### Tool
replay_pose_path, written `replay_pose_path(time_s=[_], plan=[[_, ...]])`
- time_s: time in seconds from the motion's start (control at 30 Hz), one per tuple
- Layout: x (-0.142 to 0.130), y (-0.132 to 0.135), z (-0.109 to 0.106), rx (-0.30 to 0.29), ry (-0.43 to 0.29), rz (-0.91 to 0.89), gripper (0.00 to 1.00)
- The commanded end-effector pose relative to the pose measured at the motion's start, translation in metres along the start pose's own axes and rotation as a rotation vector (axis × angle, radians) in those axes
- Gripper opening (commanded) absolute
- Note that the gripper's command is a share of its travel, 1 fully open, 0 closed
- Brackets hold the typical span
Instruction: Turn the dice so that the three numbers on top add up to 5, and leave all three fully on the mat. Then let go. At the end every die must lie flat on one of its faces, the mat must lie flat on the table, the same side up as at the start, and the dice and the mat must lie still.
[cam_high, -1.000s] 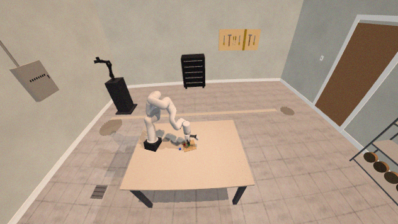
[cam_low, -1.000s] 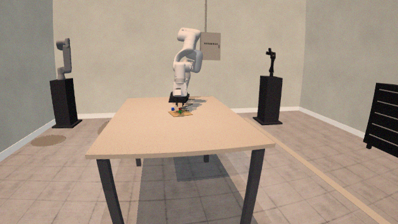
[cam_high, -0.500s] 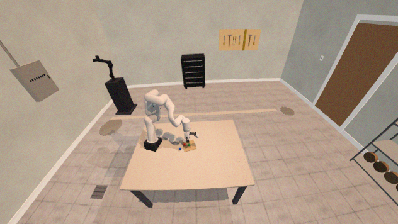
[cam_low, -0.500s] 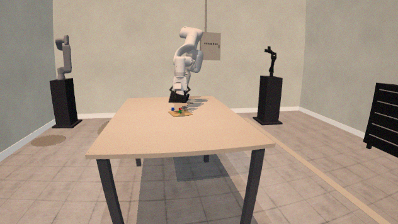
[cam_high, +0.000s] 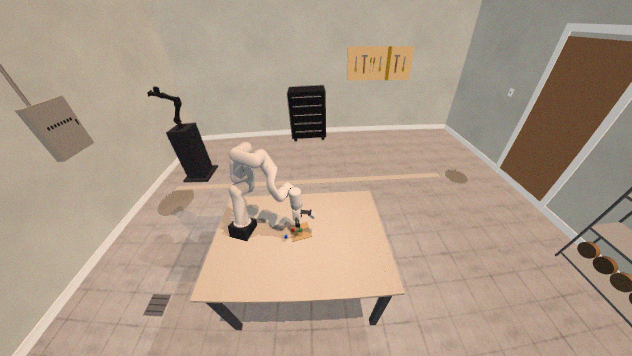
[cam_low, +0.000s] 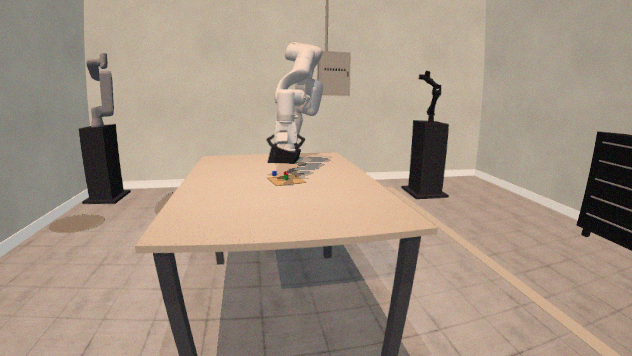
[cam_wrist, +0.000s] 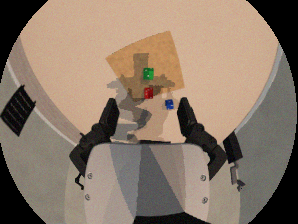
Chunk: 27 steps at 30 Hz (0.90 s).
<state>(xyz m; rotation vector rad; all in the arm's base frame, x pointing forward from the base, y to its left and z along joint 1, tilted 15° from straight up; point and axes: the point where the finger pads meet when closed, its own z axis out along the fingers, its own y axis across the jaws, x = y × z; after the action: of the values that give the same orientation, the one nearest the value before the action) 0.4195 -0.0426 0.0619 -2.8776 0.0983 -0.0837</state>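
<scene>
An orange-tan mat (cam_high: 303, 237) (cam_low: 276, 181) (cam_wrist: 166, 47) lies on the table. A green die (cam_high: 300, 230) (cam_low: 286, 177) (cam_wrist: 148, 73) sits on it. A red die (cam_high: 293, 230) (cam_low: 286, 173) (cam_wrist: 148, 93) sits at the mat's near edge in the wrist view, seeming to overlap that edge. A blue die (cam_high: 286, 237) (cam_low: 274, 173) (cam_wrist: 169, 104) lies off the mat on the bare table. The pips are too small to read surely. My gripper (cam_wrist: 147, 104) is wide open and empty, above the dice, with the blue die showing near its right finger in the wrist view.
The table (cam_high: 345, 265) (cam_low: 280, 220) carries the arm's black base (cam_high: 242, 229). The arm's shadow falls across part of the mat and the table beside it. A black drawer cabinet (cam_high: 307, 112) and pedestals stand off the table.
</scene>
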Motion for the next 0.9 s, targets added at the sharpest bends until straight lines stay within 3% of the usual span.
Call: replay_pose_path(time_s=[0.0,0.37,0.87], plan=[[0.001,0.001,-0.001,-0.001,0.004,0.0,1.0],[0.0,0.002,-0.001,-0.001,0.004,0.062,1.0],[-0.015,0.012,0.003,-0.001,0.002,0.517,1.0]])
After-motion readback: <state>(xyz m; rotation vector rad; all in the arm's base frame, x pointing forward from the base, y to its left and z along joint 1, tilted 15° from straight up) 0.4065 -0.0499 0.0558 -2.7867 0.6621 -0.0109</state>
